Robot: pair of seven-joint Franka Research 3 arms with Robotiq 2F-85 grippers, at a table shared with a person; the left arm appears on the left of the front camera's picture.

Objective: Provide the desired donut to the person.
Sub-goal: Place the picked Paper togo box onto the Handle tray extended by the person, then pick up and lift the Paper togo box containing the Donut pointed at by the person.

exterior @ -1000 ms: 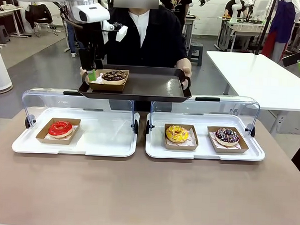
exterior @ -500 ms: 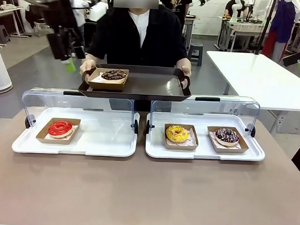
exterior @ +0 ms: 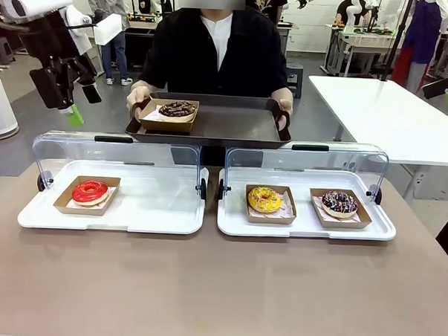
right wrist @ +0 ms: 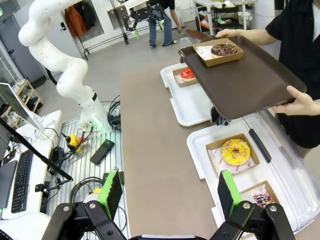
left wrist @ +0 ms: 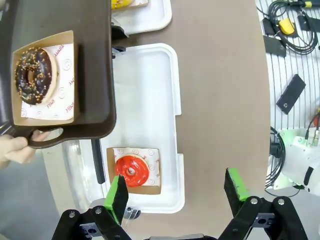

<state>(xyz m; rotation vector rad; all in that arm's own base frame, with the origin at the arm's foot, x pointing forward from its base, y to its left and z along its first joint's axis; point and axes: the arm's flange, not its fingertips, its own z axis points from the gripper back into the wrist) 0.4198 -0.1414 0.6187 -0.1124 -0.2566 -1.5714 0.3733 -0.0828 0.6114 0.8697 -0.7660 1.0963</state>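
My left fingers hung spread apart and empty, high in the air at the far left, above the left end of the desk and well apart from everything on it. Below them on the desk sat the left white tray, its clear lid standing up at the back, with a red donut in a paper box at its left end; from my left wrist I looked down on that donut just beside one green pad. Toward the middle, the person stood at the far side, holding a dark serving tray by both handles above the raised lids. The chocolate donut, dotted with pale crumbs, lay in its cardboard box at the left end of that serving tray, close to the person's hand; the rest of the serving tray was bare. Further right, the right white tray held a yellow donut and, just beside it, a dark sprinkled donut, each in its own box. My right fingers were apart too, gripping nothing, high in the air at the far right.
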